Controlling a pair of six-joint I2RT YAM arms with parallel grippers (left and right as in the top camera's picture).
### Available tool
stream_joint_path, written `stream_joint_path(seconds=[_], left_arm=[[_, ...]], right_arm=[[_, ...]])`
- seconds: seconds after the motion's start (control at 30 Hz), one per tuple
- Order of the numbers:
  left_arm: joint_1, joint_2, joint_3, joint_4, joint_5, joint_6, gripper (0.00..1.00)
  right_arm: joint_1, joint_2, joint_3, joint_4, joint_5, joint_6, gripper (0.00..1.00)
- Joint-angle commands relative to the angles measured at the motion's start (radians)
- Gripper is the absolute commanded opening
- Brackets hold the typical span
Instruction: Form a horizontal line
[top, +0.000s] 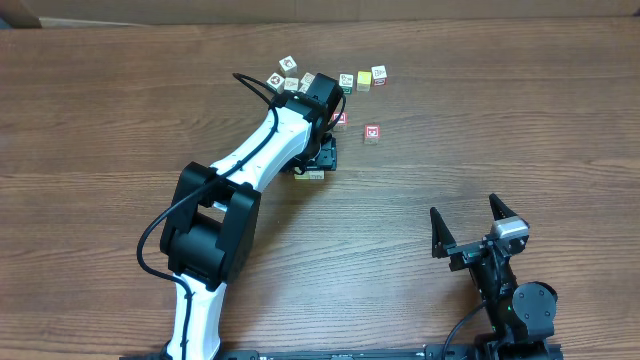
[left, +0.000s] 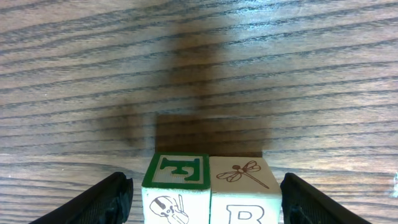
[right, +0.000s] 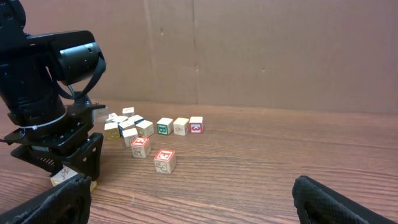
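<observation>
Jaws of my left gripper (left: 205, 196) stand apart, straddling the horizontal line (top: 310, 175), so far two touching cubes near the middle of the tabletop (top: 120, 120). My right gripper (top: 464, 212) sits at 5 o'clock, jaws apart, empty. Next, I judge, the red-faced cube (top: 372, 132) at 1 o'clock must join them.

Overhead view looks straight down on the whole table (top: 100, 120) from well above. Left wrist view sits very near two cubes (left: 239, 175), low over the wood. Right wrist view looks level across the table, sharing the left arm (right: 43, 106) and cube cluster (right: 127, 124) with overhead.
</observation>
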Motion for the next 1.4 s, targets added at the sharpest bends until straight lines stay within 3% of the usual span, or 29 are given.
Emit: stream_joint_path(seconds=[0.0,0.23,0.5,0.77,1.13,1.37], left_arm=[[-0.009,-0.021,-0.006,0.004,0.006,-0.019,0.74],[-0.028,-0.013,-0.007,0.003,0.005,-0.026,0.73],[-0.033,0.002,-0.007,-0.004,0.004,-0.026,0.63],[-0.033,0.003,-0.007,-0.009,0.005,-0.028,0.70],[-0.033,0.003,-0.007,-0.015,0.004,-0.037,0.59],[-0.032,0.003,-0.007,0.011,-0.007,-0.037,0.59]], right_arm=[[-0.003,-0.008,-0.010,0.003,-0.002,-0.004,1.00],[-0.003,-0.008,-0.010,0.003,-0.002,-0.004,1.00],[-0.003,-0.008,-0.010,0.003,-0.002,-0.004,1.00],[-0.003,-0.008,-0.010,0.003,-0.002,-0.004,1.00],[-0.003,-0.008,-0.010,0.003,-0.002,-0.004,1.00],[-0.003,-0.008,-0.010,0.003,-0.002,-0.004,1.00]])
